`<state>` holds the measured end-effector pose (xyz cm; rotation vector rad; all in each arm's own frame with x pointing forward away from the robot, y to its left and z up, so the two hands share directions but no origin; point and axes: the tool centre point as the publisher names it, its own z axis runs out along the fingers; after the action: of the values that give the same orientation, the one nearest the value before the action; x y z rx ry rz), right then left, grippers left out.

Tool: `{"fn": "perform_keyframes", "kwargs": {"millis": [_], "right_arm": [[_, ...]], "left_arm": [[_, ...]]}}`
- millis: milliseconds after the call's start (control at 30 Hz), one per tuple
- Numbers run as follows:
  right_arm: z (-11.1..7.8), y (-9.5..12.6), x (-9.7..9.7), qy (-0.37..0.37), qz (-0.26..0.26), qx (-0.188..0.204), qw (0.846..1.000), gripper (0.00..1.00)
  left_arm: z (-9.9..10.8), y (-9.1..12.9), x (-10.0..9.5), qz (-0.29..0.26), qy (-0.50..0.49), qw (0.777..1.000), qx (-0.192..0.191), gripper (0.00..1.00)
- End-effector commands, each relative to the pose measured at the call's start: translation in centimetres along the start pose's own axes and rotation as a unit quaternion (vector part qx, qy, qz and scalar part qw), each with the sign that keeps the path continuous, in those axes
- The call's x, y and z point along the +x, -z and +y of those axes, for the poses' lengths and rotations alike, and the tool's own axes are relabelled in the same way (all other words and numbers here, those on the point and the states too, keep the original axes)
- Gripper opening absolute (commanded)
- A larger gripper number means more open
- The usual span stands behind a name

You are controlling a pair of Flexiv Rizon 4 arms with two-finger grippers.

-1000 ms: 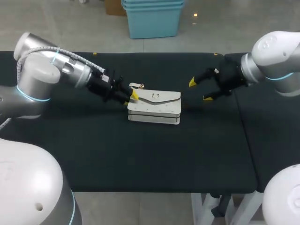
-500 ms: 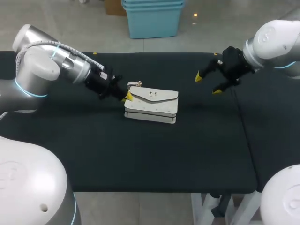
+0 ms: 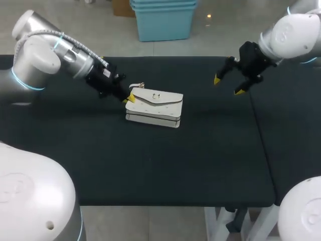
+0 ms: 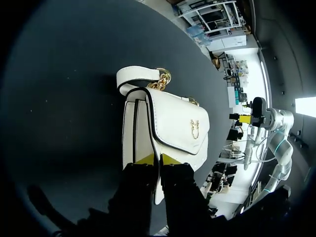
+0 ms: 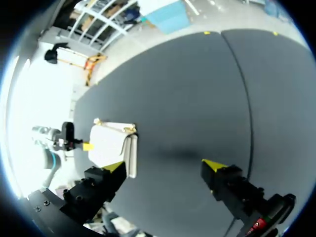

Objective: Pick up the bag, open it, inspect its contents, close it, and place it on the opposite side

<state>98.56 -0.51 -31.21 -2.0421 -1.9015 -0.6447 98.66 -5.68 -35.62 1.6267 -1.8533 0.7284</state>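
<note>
Head view: our left gripper (image 3: 129, 98) is clamped on the left end of the white bag (image 3: 154, 106). The bag apparently rests on the table (image 3: 200, 160), well inside its edges and nearer the far one. Our right gripper (image 3: 229, 84) hangs spread, well apart off the bag's right end.

- Bag (image 3: 154, 107), white, flap-fronted: over the last second it shifted from the middle of the frame toward the upper left. It also turned slightly, so its long edge lay more askew than before.
- Left gripper (image 3: 129, 98): drew back toward the upper left by the same amount, taking the bag's left end with it. Its arm pulled in toward the top left corner.
- Right gripper (image 3: 228, 85): moved up and to the right, from near the bag's right end to well apart from it. Its arm withdrew toward the upper right corner.
</note>
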Motion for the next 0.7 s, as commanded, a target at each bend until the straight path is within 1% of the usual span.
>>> {"fn": "perform_keyframes", "kwargs": {"millis": [33,167,200,233,267,300,333,367,400,433,467,500,533,567,600,633,700], "right_arm": [[0.0,0.0,0.2,-0.001,-0.006,0.000,1.000,1.00],[0.0,0.0,0.2,-0.001,-0.006,0.000,1.000,1.00],[0.1,0.0,0.2,0.004,-0.015,-0.005,1.000,1.00],[0.6,0.1,-0.1,0.008,-0.039,-0.021,0.999,1.00],[1.0,0.3,-0.4,0.015,-0.044,-0.026,0.999,1.00],[1.5,0.6,-0.8,0.019,-0.050,-0.029,0.998,1.00],[1.9,0.9,-1.2,0.027,-0.075,-0.040,0.996,1.00],[2.3,1.1,-1.5,0.030,-0.080,-0.043,0.995,1.00],[2.7,1.5,-1.9,0.035,-0.083,-0.045,0.995,1.00],[3.6,1.8,-2.7,0.032,-0.107,-0.048,0.993,1.00],[4.0,2.0,-3.1,0.033,-0.110,-0.045,0.992,1.00],[4.9,2.5,-4.0,0.024,-0.117,-0.034,0.992,1.00],[5.5,2.8,-4.7,0.017,-0.138,-0.036,0.990,1.00],[6.1,3.1,-5.4,0.015,-0.138,-0.027,0.990,1.00],[6.7,3.6,-6.0,0.005,-0.145,-0.027,0.989,1.00],[7.2,4.0,-6.5,-0.001,-0.170,-0.032,0.985,1.00],[8.0,4.9,-7.5,-0.012,-0.170,-0.030,0.985,1.00]], "left_arm": [[-0.1,-0.1,-0.1,0.001,0.000,1.000,0.000,0.00],[-0.1,-0.1,-0.1,0.001,0.000,1.000,0.000,0.00],[-0.4,0.2,-0.4,0.002,-0.001,1.000,0.006,0.00],[-0.7,0.7,-0.9,0.000,-0.009,1.000,0.010,0.00],[-1.0,1.2,-1.4,0.005,-0.014,1.000,0.007,0.00],[-1.2,1.7,-1.8,0.000,-0.018,1.000,0.014,0.00],[-1.5,2.2,-2.2,-0.007,-0.025,1.000,0.006,0.00],[-1.7,2.5,-2.5,-0.004,-0.021,1.000,0.009,0.00],[-2.0,3.1,-3.0,-0.009,-0.022,1.000,0.014,0.00],[-2.5,3.9,-3.7,-0.005,-0.022,1.000,0.013,0.00],[-2.8,4.4,-4.0,-0.009,-0.018,1.000,0.020,0.00],[-3.4,5.3,-4.7,-0.010,-0.019,1.000,0.019,0.00],[-3.8,6.0,-5.2,-0.007,-0.012,1.000,0.026,0.00],[-4.1,6.4,-5.6,-0.019,-0.013,0.999,0.031,0.00],[-4.4,7.0,-6.0,-0.018,-0.014,0.999,0.029,0.00],[-4.7,7.6,-6.5,-0.028,-0.011,0.999,0.034,0.00],[-5.3,8.5,-7.3,-0.034,-0.008,0.999,0.039,0.00]]}}
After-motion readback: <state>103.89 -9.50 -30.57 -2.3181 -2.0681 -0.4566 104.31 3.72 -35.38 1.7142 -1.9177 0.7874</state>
